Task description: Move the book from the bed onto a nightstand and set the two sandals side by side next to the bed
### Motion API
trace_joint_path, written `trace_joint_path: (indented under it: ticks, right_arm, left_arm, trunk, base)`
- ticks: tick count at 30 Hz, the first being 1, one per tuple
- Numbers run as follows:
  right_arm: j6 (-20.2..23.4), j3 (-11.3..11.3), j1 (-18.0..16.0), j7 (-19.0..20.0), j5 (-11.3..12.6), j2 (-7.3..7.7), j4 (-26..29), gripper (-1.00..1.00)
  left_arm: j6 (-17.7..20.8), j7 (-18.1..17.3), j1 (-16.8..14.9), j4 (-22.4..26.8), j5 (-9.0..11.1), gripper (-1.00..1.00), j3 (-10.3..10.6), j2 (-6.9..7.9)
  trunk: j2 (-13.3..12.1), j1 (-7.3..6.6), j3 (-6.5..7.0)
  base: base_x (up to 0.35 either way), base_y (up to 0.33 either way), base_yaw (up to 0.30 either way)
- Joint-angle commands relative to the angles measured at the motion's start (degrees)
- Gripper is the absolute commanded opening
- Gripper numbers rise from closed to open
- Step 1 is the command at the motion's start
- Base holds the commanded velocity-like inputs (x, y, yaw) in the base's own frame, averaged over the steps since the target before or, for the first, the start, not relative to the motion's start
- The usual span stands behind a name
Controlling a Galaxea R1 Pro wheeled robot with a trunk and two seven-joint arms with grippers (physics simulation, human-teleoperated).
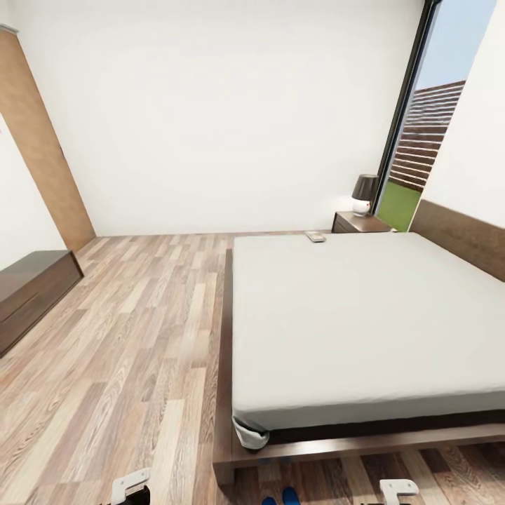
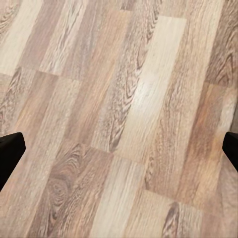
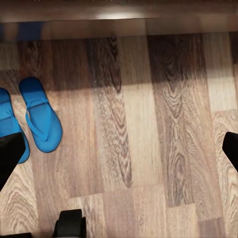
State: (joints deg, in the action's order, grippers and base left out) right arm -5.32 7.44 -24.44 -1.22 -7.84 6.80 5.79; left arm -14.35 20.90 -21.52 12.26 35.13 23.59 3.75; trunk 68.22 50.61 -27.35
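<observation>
Book (image 1: 315, 237) on off-white bed (image 1: 365, 315), sandals (image 3: 40, 120) on plank floor (image 1: 140, 337), both fingers apart.

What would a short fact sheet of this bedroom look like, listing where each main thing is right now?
Book: on the bed's far edge, near the nightstand
Bed: off-white mattress, dark frame
Nightstand: beyond the bed, bearing a lamp
Sandals: blue pair, side by side on the floor by the bed frame
Left gripper: open, over bare floor
Right gripper: open, empty, sandals beside it
</observation>
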Motion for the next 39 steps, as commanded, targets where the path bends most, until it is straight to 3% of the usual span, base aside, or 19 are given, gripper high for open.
trace_joint_path:
  ticks: [1, 39]
  right_arm:
    - [-0.2, 0.5, -0.1, -0.1, -0.6, -0.04, -0.1, 1.00]
    - [-0.3, 0.5, 0.0, -0.1, -0.6, -0.20, -1.2, 1.00]
  left_arm:
    - [-0.1, 0.3, 0.0, 0.0, 0.5, 1.00, 0.5, 0.03]
    - [-0.1, 0.3, 0.1, 0.0, 0.5, 1.00, 0.5, 0.03]
  trunk:
    - [-0.4, -0.23, 0.13]
    - [-15.6, -8.57, 6.95]
  base:
    - [0.000, 0.000, 0.000]
    - [0.000, 0.000, 0.000]
